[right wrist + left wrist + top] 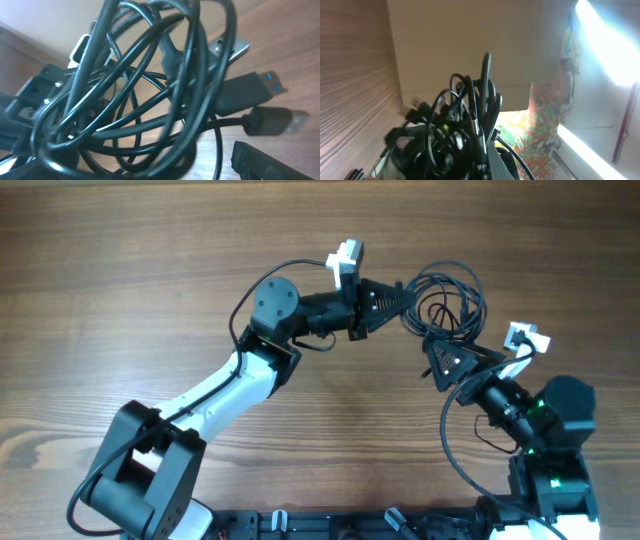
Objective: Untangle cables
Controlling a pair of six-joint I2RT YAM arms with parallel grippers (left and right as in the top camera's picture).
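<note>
Nearest the right wrist lens, the cables [197, 100] form 1 knot of glossy black loops, with several plugs [250, 85] poking out. From the left wrist, they bunch high above the counter [355, 75]. Overhead, the left tool [403, 300] pinches them. The right tool [432, 343] is open. We judge separating barely started: next, draw 1 loop clear.

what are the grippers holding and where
Only one grips the cables: left gripper at the bundle's left edge, right gripper open at its lower edge.
</note>
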